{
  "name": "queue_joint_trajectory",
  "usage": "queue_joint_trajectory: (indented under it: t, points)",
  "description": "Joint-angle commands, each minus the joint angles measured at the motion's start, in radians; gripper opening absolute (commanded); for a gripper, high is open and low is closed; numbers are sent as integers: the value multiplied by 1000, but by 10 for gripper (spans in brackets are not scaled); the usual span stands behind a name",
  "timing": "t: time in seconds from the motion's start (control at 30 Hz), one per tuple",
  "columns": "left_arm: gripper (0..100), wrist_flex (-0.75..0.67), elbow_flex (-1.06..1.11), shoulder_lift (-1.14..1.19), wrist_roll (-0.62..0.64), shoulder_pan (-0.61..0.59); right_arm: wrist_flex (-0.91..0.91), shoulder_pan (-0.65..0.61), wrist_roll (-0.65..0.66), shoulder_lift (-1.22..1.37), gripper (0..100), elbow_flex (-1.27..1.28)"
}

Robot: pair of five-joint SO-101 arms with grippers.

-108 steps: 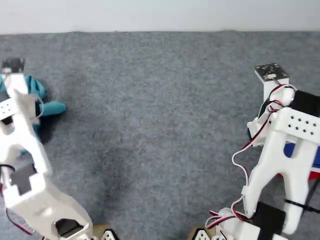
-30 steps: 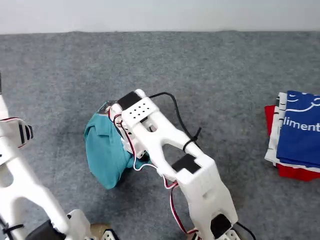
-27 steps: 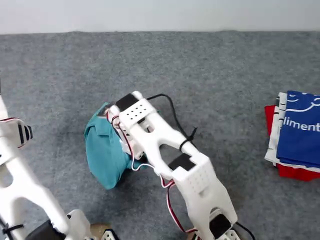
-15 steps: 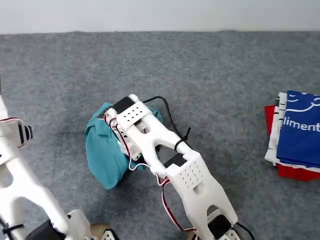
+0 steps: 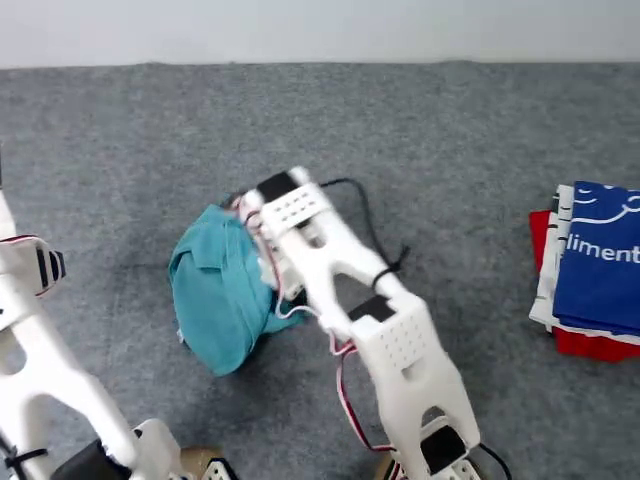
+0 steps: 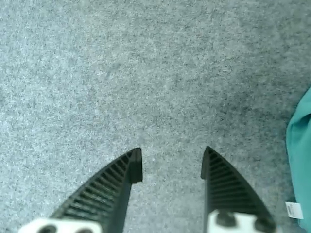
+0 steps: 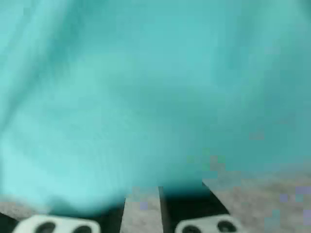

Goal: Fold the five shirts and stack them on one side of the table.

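One teal shirt (image 5: 215, 300), crumpled in a heap, right hand (image 7: 142, 196) clamped on its edge, left hand (image 6: 170, 160) apart.

The shirt (image 5: 215, 300) in the middle is plain teal, with a small white tag (image 6: 294, 209) at its edge. The worktop (image 5: 450, 150) is speckled grey. In the stack of shirts (image 5: 590, 270), the top one is blue with white print, over white, over red. The right arm (image 5: 400, 340) and left arm (image 5: 40, 370) are white with black blocks and red, white and black wires. The left end effector (image 6: 170, 165) has black ribbed fingers (image 6: 116, 184).
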Motion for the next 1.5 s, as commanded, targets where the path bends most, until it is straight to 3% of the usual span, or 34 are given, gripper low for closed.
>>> queue_joint_trajectory:
  t: [0.0,0.3,0.5,0.67,0.9,1.17,1.47]
  points:
    - [203,2,-15,-44,-11,31,41,53,46,-248,9,40]
    - [203,23,-15,-46,-8,204,39,196,184,-719,10,109]
    - [203,91,-8,-37,-8,385,31,340,195,-911,10,104]
    - [203,106,-8,-37,-5,476,-12,358,196,-1049,10,38]
    - [203,124,-10,-44,-5,534,-194,363,198,-1099,10,-100]
    - [203,169,-8,-43,-6,677,-209,378,198,-1087,10,-104]
    - [206,132,-8,-37,91,781,-268,392,394,-1095,10,-107]
